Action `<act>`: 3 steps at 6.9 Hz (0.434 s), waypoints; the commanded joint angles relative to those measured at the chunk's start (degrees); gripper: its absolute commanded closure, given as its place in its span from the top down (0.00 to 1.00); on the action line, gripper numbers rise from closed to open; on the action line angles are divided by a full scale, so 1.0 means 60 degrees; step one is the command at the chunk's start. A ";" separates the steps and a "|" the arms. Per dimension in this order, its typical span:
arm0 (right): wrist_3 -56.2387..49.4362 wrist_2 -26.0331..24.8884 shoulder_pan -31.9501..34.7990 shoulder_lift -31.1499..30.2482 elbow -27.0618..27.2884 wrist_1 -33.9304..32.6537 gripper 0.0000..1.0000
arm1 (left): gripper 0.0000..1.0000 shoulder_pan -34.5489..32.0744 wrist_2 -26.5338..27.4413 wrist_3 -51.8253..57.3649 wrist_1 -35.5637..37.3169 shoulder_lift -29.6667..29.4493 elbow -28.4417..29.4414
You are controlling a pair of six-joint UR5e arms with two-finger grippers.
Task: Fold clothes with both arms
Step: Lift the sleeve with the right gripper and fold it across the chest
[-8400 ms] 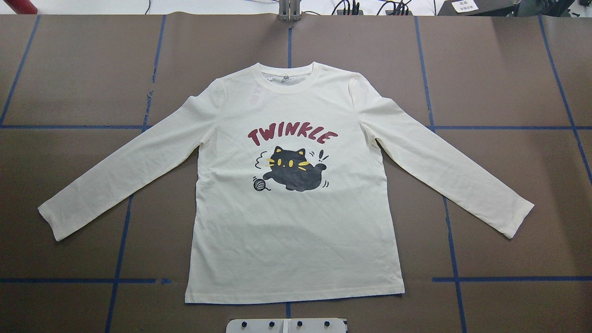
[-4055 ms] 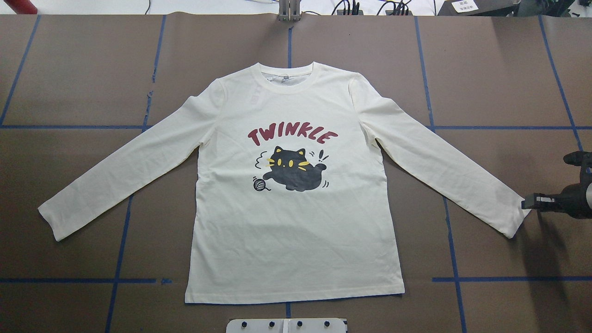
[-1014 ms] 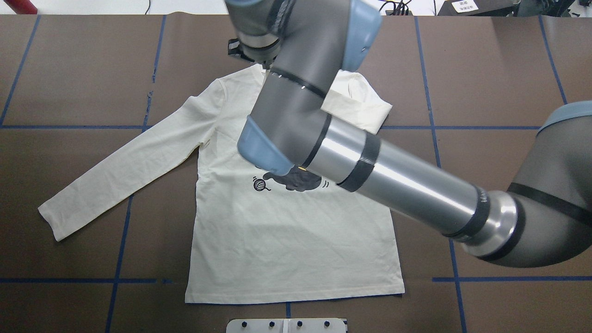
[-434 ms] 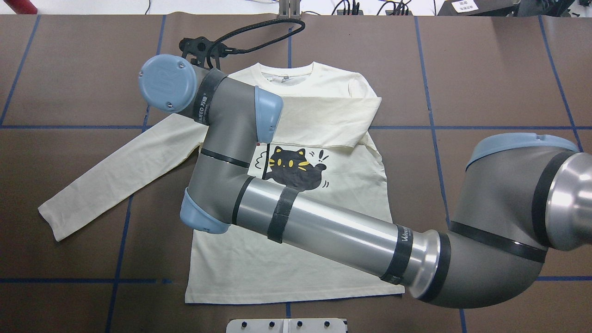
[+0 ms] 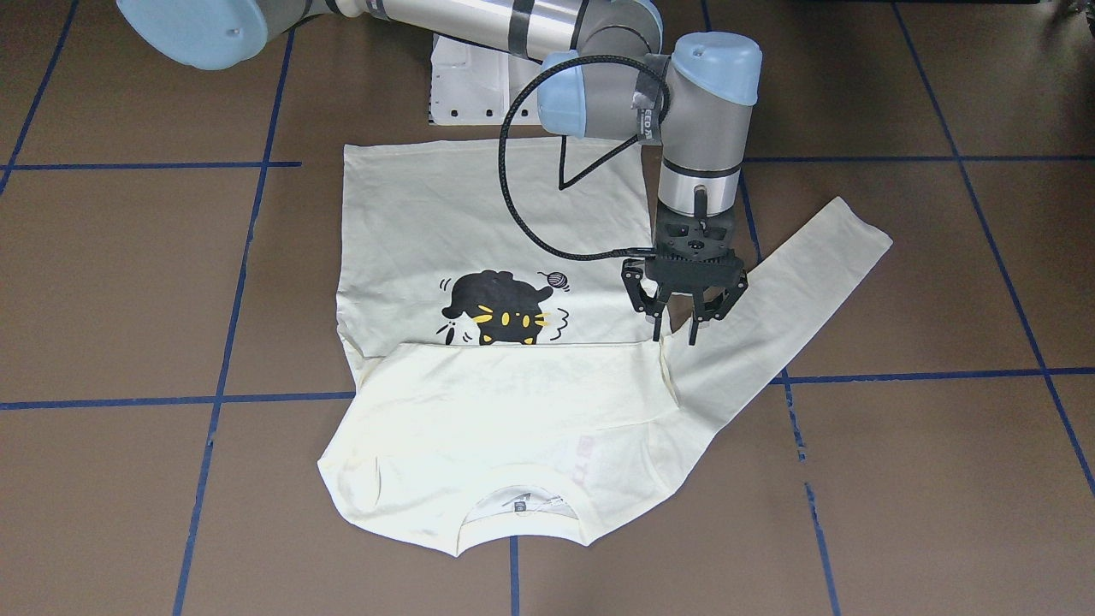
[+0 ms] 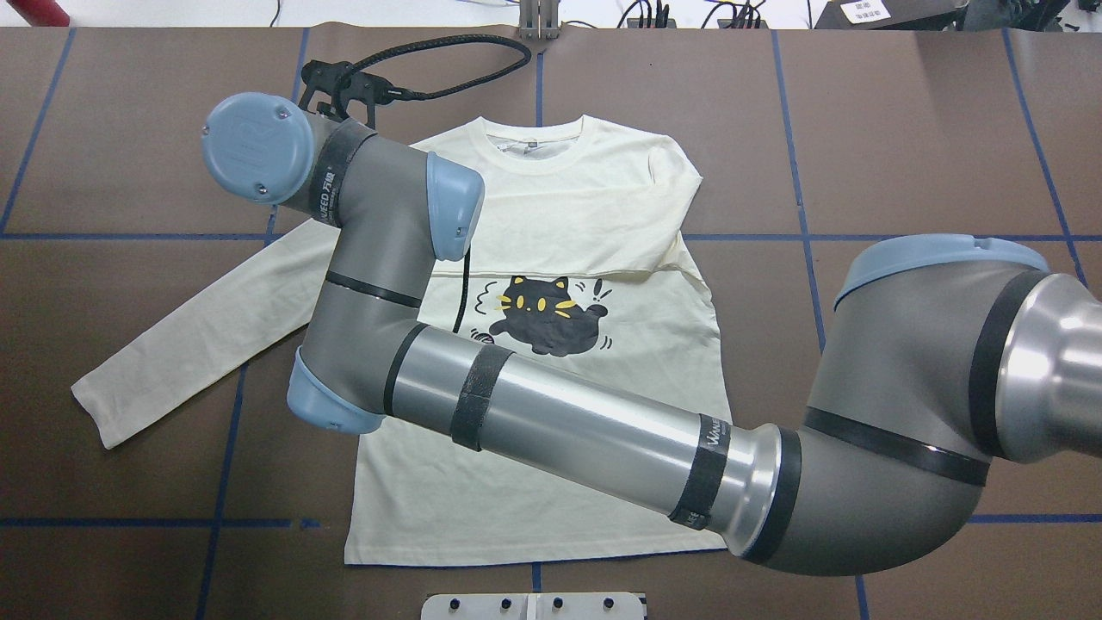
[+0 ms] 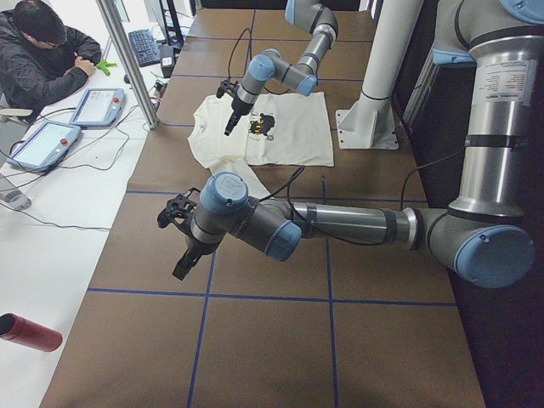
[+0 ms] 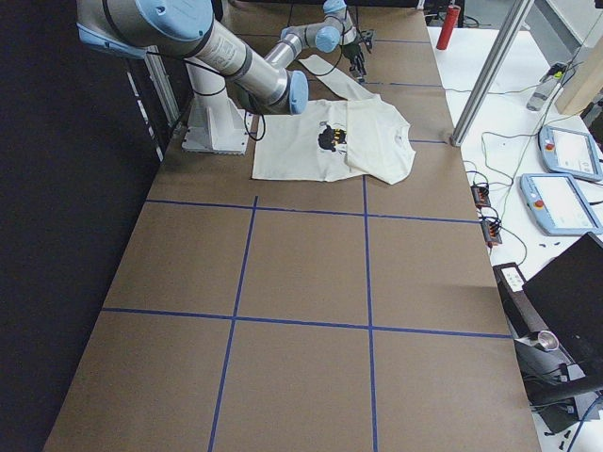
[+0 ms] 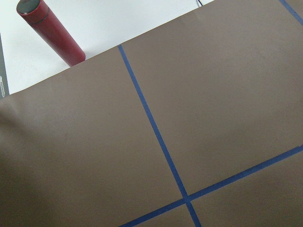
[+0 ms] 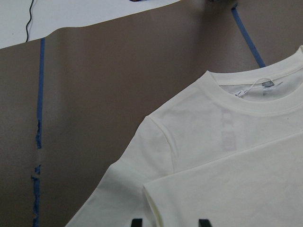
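The right gripper (image 5: 674,339) hangs fingers-down over the shirt, its jaws partly open with nothing between them and the tips close above the cloth. Right under it lies the cuff end of the folded sleeve (image 5: 513,385), laid flat across the chest of the cream T-shirt (image 5: 479,222) and reaching the shoulder on the robot's left. Just beside the gripper, on its outer side, the other sleeve (image 5: 804,274) runs straight out over the brown table (image 5: 128,282). A little way inward, the black cat print (image 5: 496,310) shows along the fold's edge. Past the fold sits the collar (image 5: 517,513). Well apart from all this, off the shirt, the left gripper (image 7: 180,268) hovers over bare table, with a red cylinder (image 9: 49,33) lying beyond the table's edge. I can't tell whether that one is open.
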 commanded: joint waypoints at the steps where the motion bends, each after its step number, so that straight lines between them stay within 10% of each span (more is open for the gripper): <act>1: -0.0048 0.0601 0.0423 0.0128 -0.0088 -0.0059 1.00 | 1.00 0.0068 0.0026 -0.0016 -0.0799 -0.0535 0.0051; 3: -0.0877 0.2356 0.1461 0.0041 0.0319 -0.0946 1.00 | 1.00 0.0288 -0.0308 -0.0017 -0.1141 -0.0803 0.0038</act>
